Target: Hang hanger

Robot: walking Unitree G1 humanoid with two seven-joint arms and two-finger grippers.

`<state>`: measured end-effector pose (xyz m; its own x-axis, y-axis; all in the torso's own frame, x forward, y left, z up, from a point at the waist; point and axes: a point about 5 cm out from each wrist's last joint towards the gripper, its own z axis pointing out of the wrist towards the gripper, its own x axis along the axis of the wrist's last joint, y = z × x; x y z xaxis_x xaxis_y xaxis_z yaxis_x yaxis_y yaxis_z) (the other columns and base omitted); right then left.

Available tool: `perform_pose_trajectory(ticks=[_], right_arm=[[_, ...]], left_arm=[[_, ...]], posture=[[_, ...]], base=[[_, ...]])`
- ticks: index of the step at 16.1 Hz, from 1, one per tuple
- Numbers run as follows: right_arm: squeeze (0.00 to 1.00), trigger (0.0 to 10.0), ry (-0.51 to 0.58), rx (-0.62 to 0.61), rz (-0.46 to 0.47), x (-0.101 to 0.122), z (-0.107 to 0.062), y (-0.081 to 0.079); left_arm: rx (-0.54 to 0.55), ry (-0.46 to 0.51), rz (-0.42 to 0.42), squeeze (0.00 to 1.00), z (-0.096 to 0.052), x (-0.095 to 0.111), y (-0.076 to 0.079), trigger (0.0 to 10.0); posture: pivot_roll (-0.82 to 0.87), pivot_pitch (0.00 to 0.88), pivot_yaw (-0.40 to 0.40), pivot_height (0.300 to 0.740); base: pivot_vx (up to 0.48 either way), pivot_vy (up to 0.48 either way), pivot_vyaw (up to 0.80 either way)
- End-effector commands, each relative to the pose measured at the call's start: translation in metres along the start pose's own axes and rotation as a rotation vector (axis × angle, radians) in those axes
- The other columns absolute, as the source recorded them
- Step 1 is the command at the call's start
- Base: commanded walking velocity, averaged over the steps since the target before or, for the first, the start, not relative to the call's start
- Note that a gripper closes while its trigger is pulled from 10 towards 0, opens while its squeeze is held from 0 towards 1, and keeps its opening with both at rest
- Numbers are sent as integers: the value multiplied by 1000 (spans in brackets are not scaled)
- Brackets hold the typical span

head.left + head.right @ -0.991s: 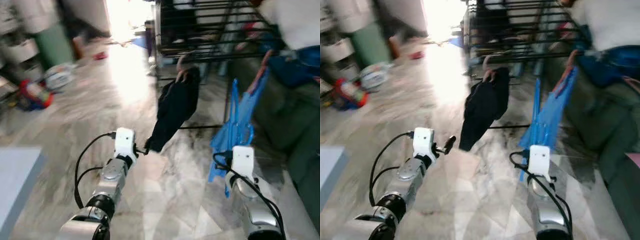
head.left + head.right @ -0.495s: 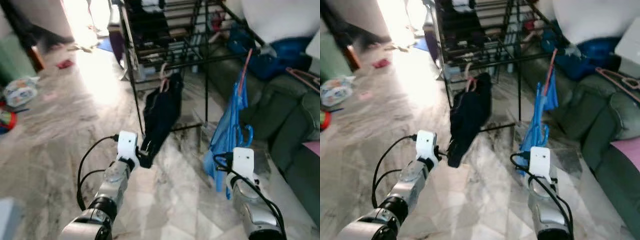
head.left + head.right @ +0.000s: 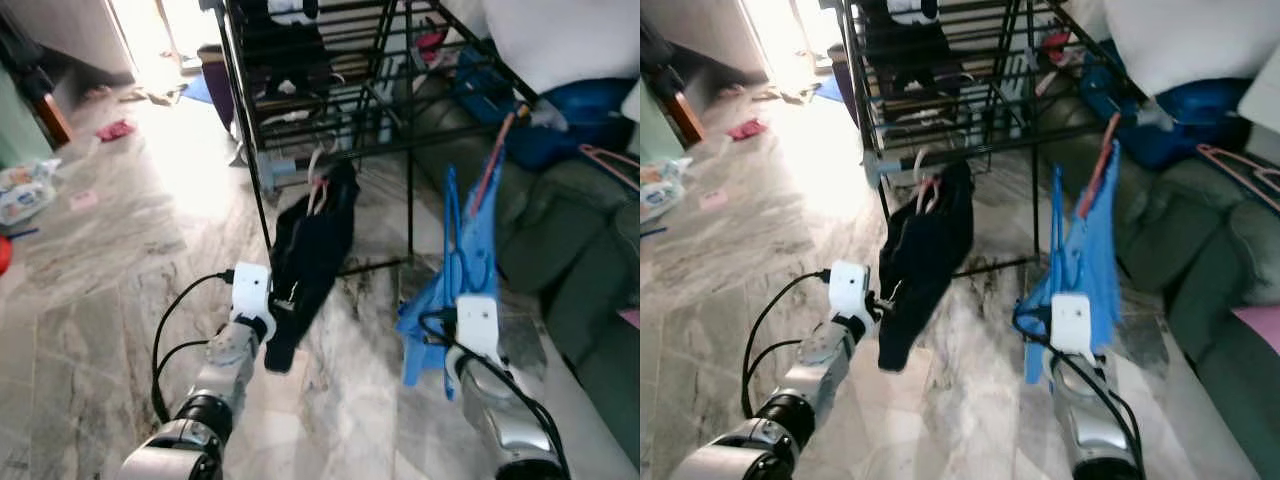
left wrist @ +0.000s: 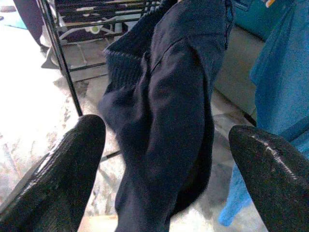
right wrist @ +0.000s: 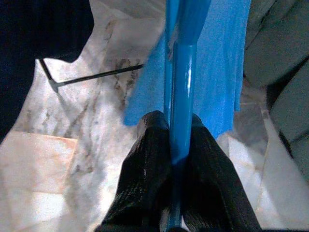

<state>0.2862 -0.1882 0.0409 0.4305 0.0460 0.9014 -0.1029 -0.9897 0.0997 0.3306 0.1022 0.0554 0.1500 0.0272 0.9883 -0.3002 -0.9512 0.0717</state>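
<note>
Left eye view: a black drying rack [image 3: 330,90] stands on the marble floor [image 3: 120,260], with a green sofa [image 3: 570,250] to its right. A dark navy garment [image 3: 310,250] hangs from a pale hanger [image 3: 318,172] hooked on the rack's lower bar. The left tool [image 3: 283,305] is raised at the lower part of this garment; in the left wrist view its two black fingers [image 4: 58,169] stand wide apart, the navy cloth hanging between them without being pinched.

The right tool [image 5: 170,159] is closed on a blue hanger [image 5: 179,87], its fingers pressed against both sides of the hanger's bar. A blue shirt [image 3: 455,290] drapes from that hanger, and a straight reddish piece [image 3: 495,160] rises at the shirt's top, tilted toward the sofa and near the rack's corner. I cannot tell whether the reddish piece touches the rack. A white pillow [image 3: 560,45] and blue cloth [image 3: 575,115] lie on the sofa behind it. Small clutter [image 3: 30,190] sits on the floor at far left.
</note>
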Motion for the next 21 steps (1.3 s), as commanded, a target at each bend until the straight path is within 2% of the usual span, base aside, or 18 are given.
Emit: perform_pose_trajectory(ticks=[1,8,10,15,18,21], right_arm=[[0,10000,5,0,-10,2,-1,4],[0,10000,-2,97,-13,6,2,-9],[0,10000,-22,90,9,8,6,-10],[0,10000,3,-75,83,24,15,15],[0,10000,-2,-94,87,35,23,28],[0,10000,3,-90,73,69,37,38]], left_arm=[[4,12,-1,0,0,1,2,10000],[21,5,2,0,-3,-3,2,10000],[14,8,7,0,-2,-2,2,10000],[-12,-6,2,0,-3,-3,1,10000],[-32,-15,11,0,-7,-8,3,10000],[-63,-24,37,0,-14,-16,2,10000]], posture=[[-139,90,47,740],[-121,101,42,740],[-118,106,44,740],[-104,133,43,740],[-96,145,44,740],[-67,184,37,740]], base=[[0,0,800],[0,0,773],[0,0,0],[0,0,0],[0,0,0],[0,0,0]])
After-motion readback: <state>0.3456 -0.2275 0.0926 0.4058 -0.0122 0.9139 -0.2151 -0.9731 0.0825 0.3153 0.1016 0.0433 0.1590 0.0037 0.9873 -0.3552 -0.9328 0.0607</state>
